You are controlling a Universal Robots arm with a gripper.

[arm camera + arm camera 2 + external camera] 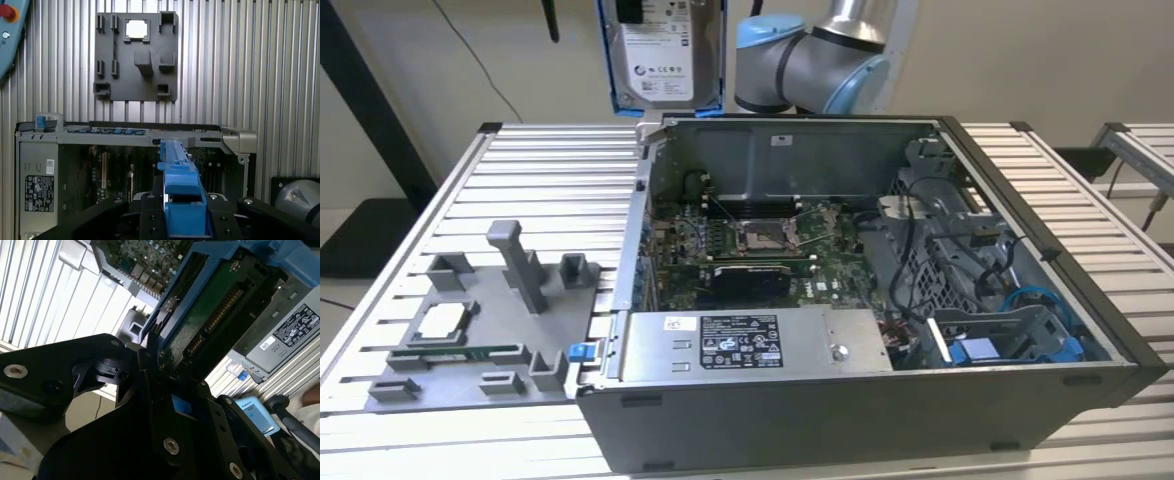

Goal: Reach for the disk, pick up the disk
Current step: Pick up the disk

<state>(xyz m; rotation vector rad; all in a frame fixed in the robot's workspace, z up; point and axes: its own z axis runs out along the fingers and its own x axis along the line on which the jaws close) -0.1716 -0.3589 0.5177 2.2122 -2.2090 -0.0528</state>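
Observation:
The disk (660,55) hangs upright high above the back left corner of the open computer case, its white label facing the exterior view and its blue caddy showing along both sides. In the second wrist view the disk (210,310) shows its green circuit side inside the blue frame. My gripper (165,365) is shut on its edge with black fingers (145,360). In the first wrist view the disk (176,170) appears edge-on as a blue bar held in my gripper (182,210), over the case's side wall.
The open computer case (1067,300) fills the middle of the slatted metal table (547,170), with a motherboard, a power supply (747,345) and a blue bracket (987,350) inside. A grey fixture plate (494,340) holding a CPU chip (440,322) lies on the exterior view's left.

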